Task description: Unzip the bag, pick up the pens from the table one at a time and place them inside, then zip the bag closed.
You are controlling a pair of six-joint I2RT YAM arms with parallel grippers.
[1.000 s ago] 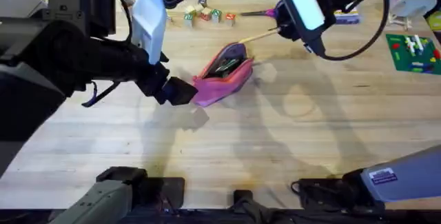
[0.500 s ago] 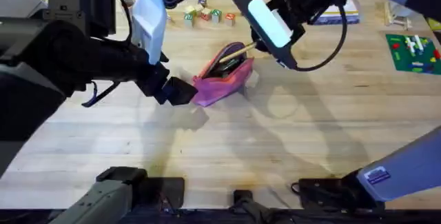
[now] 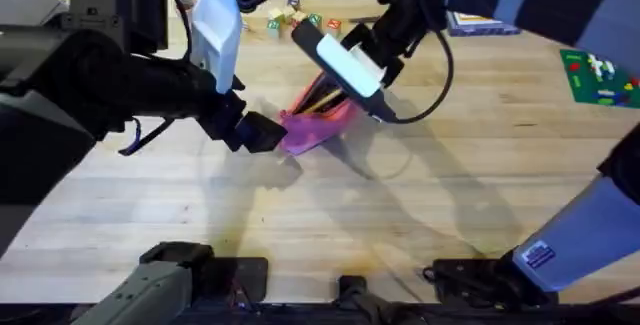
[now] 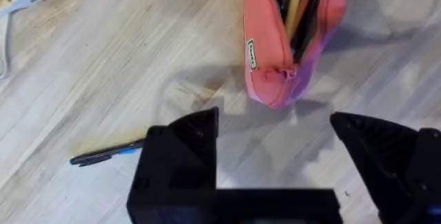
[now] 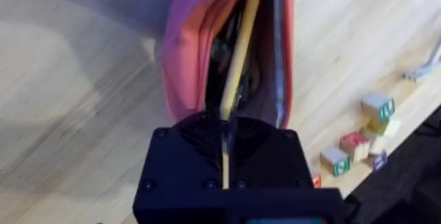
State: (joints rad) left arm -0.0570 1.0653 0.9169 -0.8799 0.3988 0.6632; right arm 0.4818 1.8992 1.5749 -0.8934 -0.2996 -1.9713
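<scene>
The pink bag [image 3: 312, 129] lies unzipped on the table [image 3: 450, 195], its mouth gaping [image 4: 289, 38]. My right gripper [image 3: 335, 85] hovers over the mouth, shut on the orange-yellow pen [image 5: 238, 65], whose far end reaches down inside the bag [image 5: 186, 58] among other dark items. At the bag's near end, my left gripper [image 4: 275, 141] stands open, fingers wide apart and just short of the fabric; it also appears from above [image 3: 262, 133]. A dark pen [image 4: 103, 156] lies on the wood beside the left gripper.
Coloured letter blocks [image 3: 290, 20] sit at the back of the table, also close behind the bag [image 5: 358, 141]. A green board [image 3: 600, 73] is at the far right and a white fork [image 4: 14, 10] lies off to one side.
My right gripper has swung left and down with the orange-yellow pen, from behind the bag to over its mouth, and the pen's tip has entered. The left arm has stayed put.
</scene>
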